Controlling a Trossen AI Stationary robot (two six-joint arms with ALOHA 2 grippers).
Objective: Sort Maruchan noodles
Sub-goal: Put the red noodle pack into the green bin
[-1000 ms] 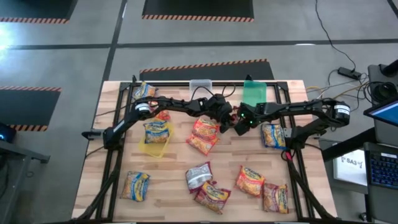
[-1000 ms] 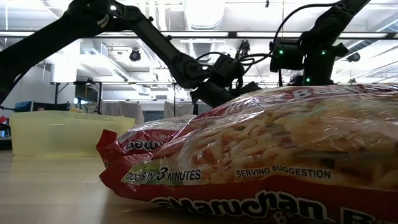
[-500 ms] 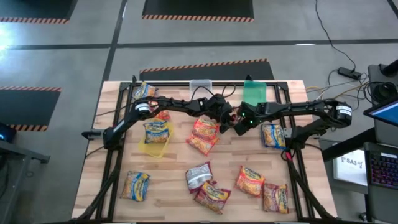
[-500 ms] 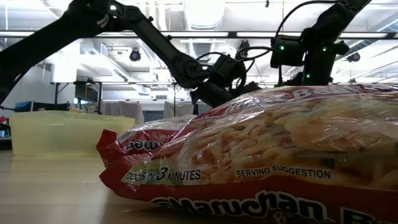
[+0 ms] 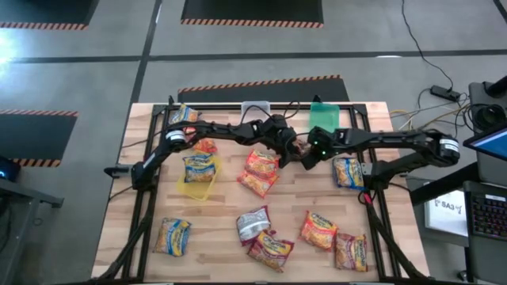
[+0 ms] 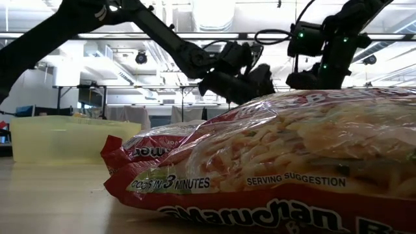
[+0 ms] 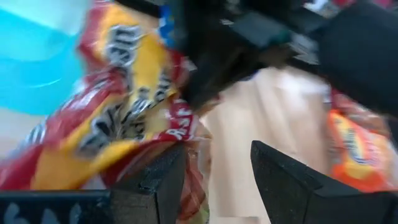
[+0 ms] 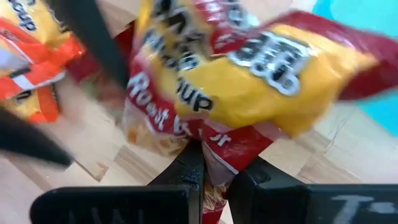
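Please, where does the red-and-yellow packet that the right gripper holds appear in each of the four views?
High: packet mid-table where the arms meet, just in front of the green tub.
Low: cannot be made out.
Left wrist: large, just beyond the left gripper.
Right wrist: large, pinched in the right gripper.
Shared landmark: the green tub, beside the packet in the high and both wrist views.

12 noodle packets (image 5: 320, 229), 3 tubs (image 5: 323, 118)

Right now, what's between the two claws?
A red-and-yellow packet: the right claw pinches it, the left claw open beside it, per both wrist views.
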